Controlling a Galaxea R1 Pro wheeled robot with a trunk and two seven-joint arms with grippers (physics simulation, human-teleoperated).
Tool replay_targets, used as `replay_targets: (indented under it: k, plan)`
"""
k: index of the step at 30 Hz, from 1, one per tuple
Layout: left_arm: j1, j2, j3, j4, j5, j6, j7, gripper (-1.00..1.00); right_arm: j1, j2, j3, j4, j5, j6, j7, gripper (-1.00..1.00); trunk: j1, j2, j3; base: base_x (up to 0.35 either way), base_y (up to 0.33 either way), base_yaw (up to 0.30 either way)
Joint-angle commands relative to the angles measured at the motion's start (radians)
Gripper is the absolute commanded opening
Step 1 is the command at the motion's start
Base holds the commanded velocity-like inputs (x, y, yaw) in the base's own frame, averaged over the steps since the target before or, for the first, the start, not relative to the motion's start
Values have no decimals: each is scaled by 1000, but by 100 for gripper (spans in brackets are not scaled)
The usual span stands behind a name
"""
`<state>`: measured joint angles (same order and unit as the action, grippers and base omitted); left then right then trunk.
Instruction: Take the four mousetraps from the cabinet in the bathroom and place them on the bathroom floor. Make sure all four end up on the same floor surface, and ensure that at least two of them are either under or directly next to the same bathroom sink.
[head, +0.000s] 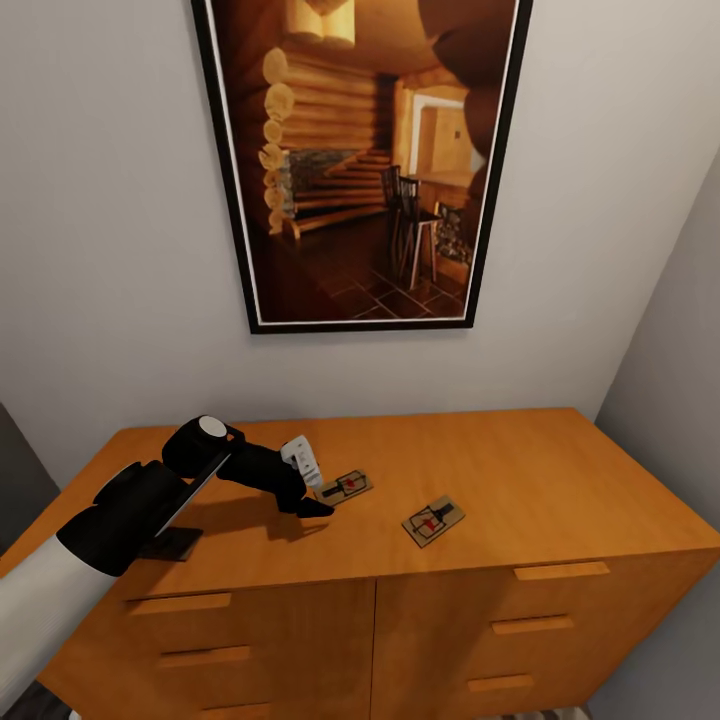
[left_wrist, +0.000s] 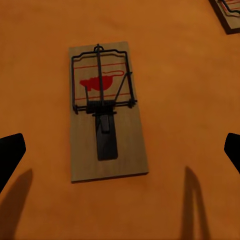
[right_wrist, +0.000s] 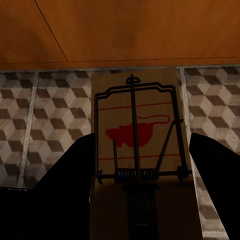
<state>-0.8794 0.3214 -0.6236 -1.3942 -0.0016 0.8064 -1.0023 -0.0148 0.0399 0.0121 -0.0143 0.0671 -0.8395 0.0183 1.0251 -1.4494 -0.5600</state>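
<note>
Fingers of my left gripper (left_wrist: 120, 147) are wide, just above a mousetrap (left_wrist: 106, 110) on the cabinet top (head: 500, 470); its long side runs between them. My right gripper (right_wrist: 137, 165) holds another mousetrap (right_wrist: 136, 140)

- In the lower left of the head view, my left arm (head: 130, 510) began as a smooth white sleeve-like segment, then turned glossy black.
- Its elbow joint carried a round pale grey cap (head: 211, 426) set on a black cylinder.
- A flat black link ran along the forearm, and a small white block with dark marks (head: 303, 461) sat near the wrist.
- My left gripper (left_wrist: 120, 150) had plain matte black fingertips (left_wrist: 10, 150).
- My right gripper (right_wrist: 141, 165) had broad, black, angular fingers (right_wrist: 70, 185).
</note>
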Motion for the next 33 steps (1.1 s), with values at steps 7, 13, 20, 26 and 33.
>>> replay_targets:
  k: [7, 13, 20, 26, 33]
  plan:
    - [-1, -1, -2, 4, -1, 7, -1, 100, -1, 0, 0, 0, 2, -3, 1, -100, 0, -1, -8, 0, 0, 0]
    - [-1, -1, -2, 6, 0, 7, -1, 100, -1, 0, 0, 0, 2, -3, 1, -100, 0, -1, -13, 0, 0, 0]
    - [-1, -2, -2, 6, 0, 7, 0, 100, -1, 0, 0, 0, 2, -3, 0, -100, 0, -1, -15, 0, 0, 0]
    - [-1, -2, -2, 6, -1, 7, 2, 100, 0, 0, 0, 0, 2, -3, 1, -100, 0, -1, -15, 60, 0, 0]
    - [-1, -2, -2, 6, -1, 7, 2, 100, -1, 0, 0, 0, 2, -3, 1, -100, 0, -1, -15, 20, 0, 0]
